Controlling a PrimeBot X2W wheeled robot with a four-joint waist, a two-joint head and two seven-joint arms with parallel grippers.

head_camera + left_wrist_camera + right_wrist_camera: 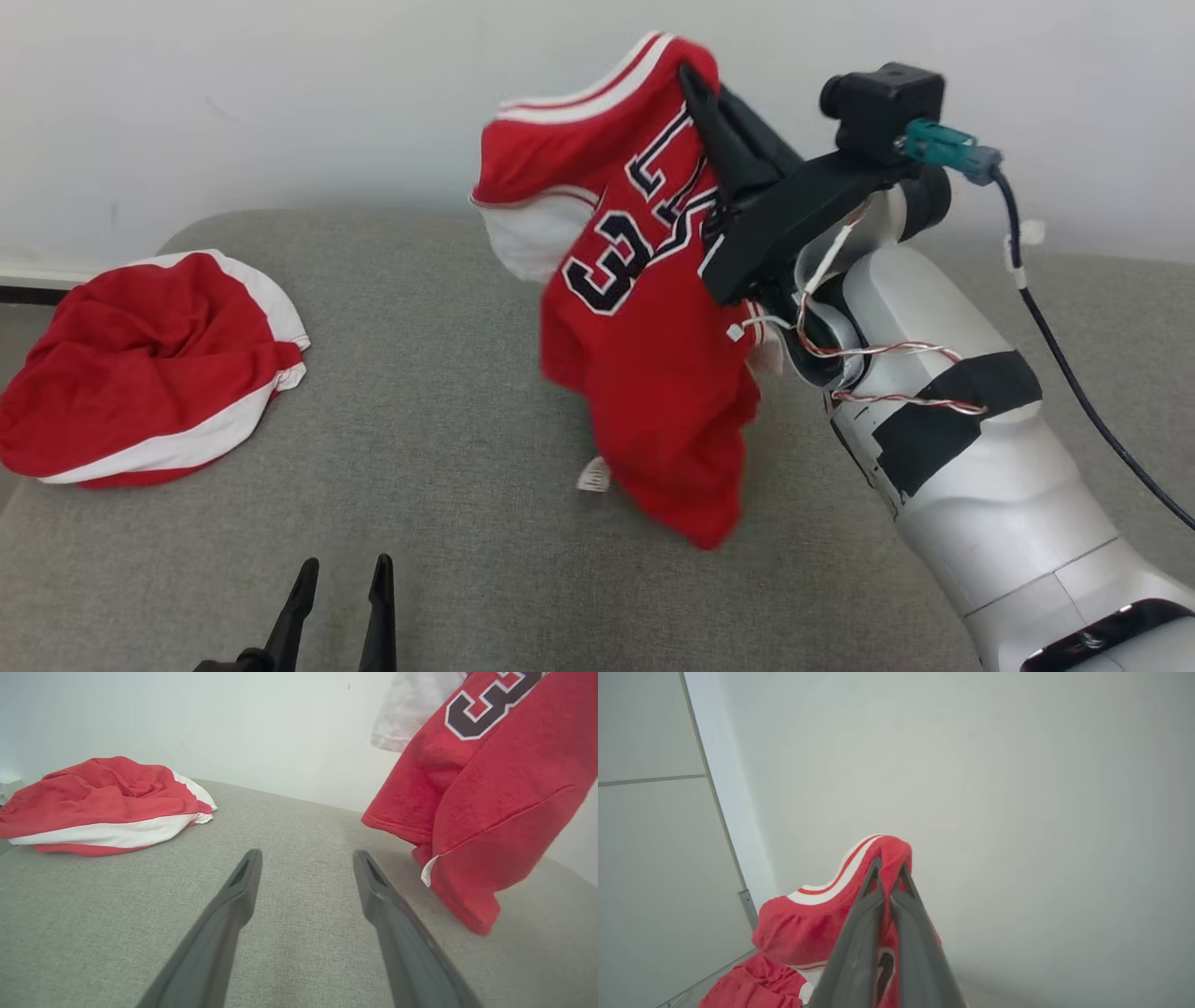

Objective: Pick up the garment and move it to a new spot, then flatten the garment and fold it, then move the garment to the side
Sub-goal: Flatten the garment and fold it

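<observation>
The garment (644, 327) is a red jersey with white trim and dark numbers. It hangs in the air over the grey cushioned surface (448, 392), its lower hem close to the fabric. My right gripper (693, 79) is shut on its upper edge near the striped trim, and in the right wrist view the red cloth (889, 851) is pinched between the closed fingers (873, 891). My left gripper (343, 571) stands open low at the front left, nothing between its fingers. In the left wrist view the jersey (486, 788) hangs to the right of that gripper (306, 856).
A second red and white garment (149, 364) lies crumpled at the far left edge of the surface, also seen in the left wrist view (103, 805). A pale wall (280, 93) stands behind the surface. My right forearm (971, 448) rises from the lower right.
</observation>
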